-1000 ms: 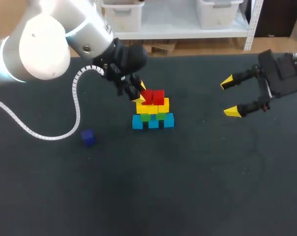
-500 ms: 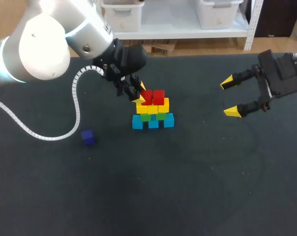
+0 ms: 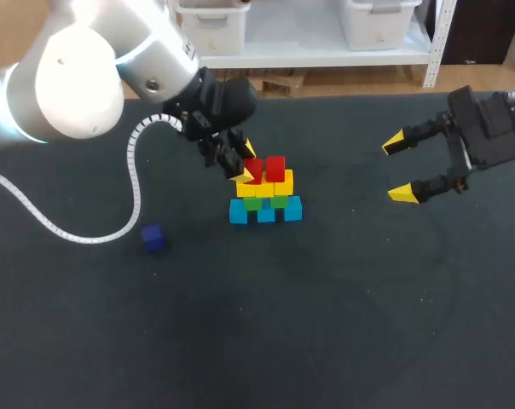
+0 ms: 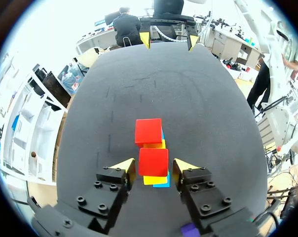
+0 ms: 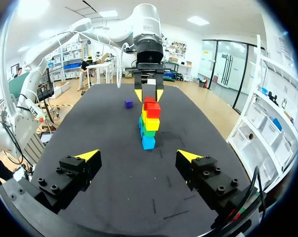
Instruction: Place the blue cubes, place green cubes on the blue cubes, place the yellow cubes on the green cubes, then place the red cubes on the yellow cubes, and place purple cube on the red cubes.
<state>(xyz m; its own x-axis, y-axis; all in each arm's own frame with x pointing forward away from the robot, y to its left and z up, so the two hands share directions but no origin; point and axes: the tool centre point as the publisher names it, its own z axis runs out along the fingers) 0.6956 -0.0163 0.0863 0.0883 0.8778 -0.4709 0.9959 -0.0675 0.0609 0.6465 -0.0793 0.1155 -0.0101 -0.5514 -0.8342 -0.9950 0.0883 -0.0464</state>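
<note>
A stack stands mid-table: blue cubes (image 3: 265, 211) at the base, green cubes (image 3: 266, 202), yellow cubes (image 3: 266, 184), and two red cubes (image 3: 266, 168) on top. My left gripper (image 3: 244, 162) is at the stack's left end. In the left wrist view my left gripper (image 4: 153, 166) is open, its fingertips (image 4: 125, 166) flanking the nearer red cube (image 4: 153, 161) with a thin gap on each side. The other red cube (image 4: 148, 131) sits just ahead. A purple cube (image 3: 153, 238) lies alone to the left. My right gripper (image 3: 398, 168) hangs open and empty at the right.
The right wrist view shows my right gripper (image 5: 137, 155) well short of the stack (image 5: 149, 123), with my left gripper (image 5: 149, 94) over its far end and the purple cube (image 5: 129, 103) beyond. The dark mat (image 3: 326, 324) is bare in front.
My left gripper's fingers have spread slightly away from the nearer red cube, which stays on the yellow layer. The right arm has not moved.
</note>
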